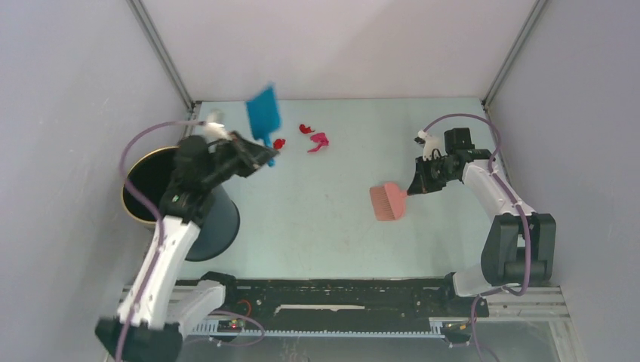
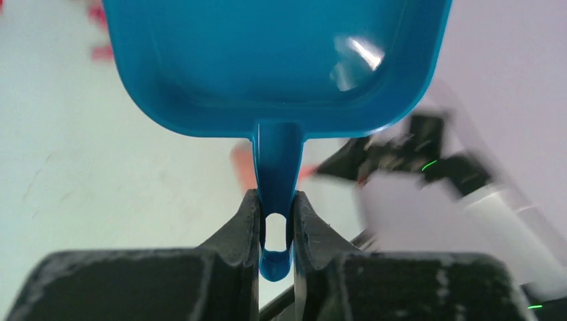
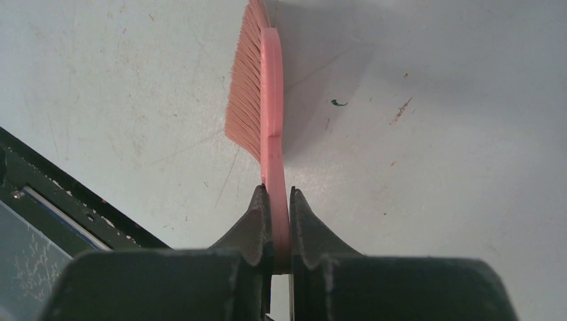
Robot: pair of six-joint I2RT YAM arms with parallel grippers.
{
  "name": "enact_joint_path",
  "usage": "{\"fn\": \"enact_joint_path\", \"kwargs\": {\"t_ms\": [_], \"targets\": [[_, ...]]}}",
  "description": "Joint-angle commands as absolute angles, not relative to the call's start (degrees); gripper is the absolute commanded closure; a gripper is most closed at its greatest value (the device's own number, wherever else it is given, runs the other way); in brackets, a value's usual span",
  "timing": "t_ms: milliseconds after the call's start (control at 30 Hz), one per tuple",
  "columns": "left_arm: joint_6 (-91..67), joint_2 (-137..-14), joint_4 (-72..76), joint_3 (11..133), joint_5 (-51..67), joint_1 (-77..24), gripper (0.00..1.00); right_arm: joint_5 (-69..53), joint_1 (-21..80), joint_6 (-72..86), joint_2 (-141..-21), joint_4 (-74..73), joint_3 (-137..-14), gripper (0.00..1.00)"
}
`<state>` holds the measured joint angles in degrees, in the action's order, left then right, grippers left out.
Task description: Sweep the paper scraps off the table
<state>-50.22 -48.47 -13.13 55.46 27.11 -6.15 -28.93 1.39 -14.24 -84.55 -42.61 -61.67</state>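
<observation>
L gripper (image 2: 275, 200) clamps 1 blue dustpan (image 2: 267, 60); R gripper (image 3: 277, 197) clamps 1 pink brush (image 3: 257, 87); 3 paper scraps (image 1: 318, 141) on table (image 1: 340, 234).

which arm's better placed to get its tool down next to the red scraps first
Left. The left gripper holds the blue dustpan raised right beside the paper scraps. The right gripper holds the pink brush well apart from them, nearer the front right.

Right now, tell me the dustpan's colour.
Blue; the dustpan shows best in the left wrist view.
</observation>
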Motion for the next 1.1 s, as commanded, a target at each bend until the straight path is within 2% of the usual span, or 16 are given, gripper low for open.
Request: {"fn": "enact_joint_path", "kwargs": {"t_ms": [0, 100, 233, 367, 533, 700, 800, 900, 967, 1067], "targets": [[-24.56, -59.76, -36.57, 64.91, 17.96, -20.4, 1.0, -25.95, 2.32, -16.48, -85.07, -46.16, -60.57, 1.0], [-17.31, -69.04, -46.77, 71.78, 5.93, -29.08, 1.0, -25.27, 2.31, -16.55, -86.16, -46.01, -60.64, 1.0], [-11.25, -80.75, -54.68, 75.58, -3.88, -36.34, 1.0, -24.37, 2.26, -16.46, -86.88, -45.7, -60.68, 1.0], [-8.57, -91.03, -58.06, 74.8, -6.41, -42.45, 1.0, -23.45, 2.21, -15.99, -86.52, -45.22, -60.62, 1.0], [-9.13, -96.95, -54.18, 70.52, -3.31, -47.44, 0.92, -23.08, 1.51, -16.05, -86.62, -45.1, -60.6, 1.0], [-16.5, -95.63, -43.26, 65.84, -13.69, -52.06, 0.71, -23.1, 1.56, -16.23, -86.94, -45.18, -60.64, 1.0], [-20.29, -89.5, -34.23, 59.93, -17.46, -55.29, 0.49, -23.06, 1.88, -16.27, -86.93, -45.32, -60.62, 1.0], [-22.03, -84.07, -25.85, 53.48, -17.35, -56.21, 0.36, -23.2, 1.82, -16.47, -86.67, -45.53, -60.64, 1.0], [-22.43, -80.57, -20.82, 49.44, -19.34, -56.53, 0.23, -23.35, 1.73, -16.51, -86.5, -45.59, -60.59, 1.0], [-22.49, -76.55, -18.96, 46.49, -20.73, -56.52, 0.2, -23.82, 1.68, -16.59, -86.72, -45.82, -60.63, 1.0]]}}
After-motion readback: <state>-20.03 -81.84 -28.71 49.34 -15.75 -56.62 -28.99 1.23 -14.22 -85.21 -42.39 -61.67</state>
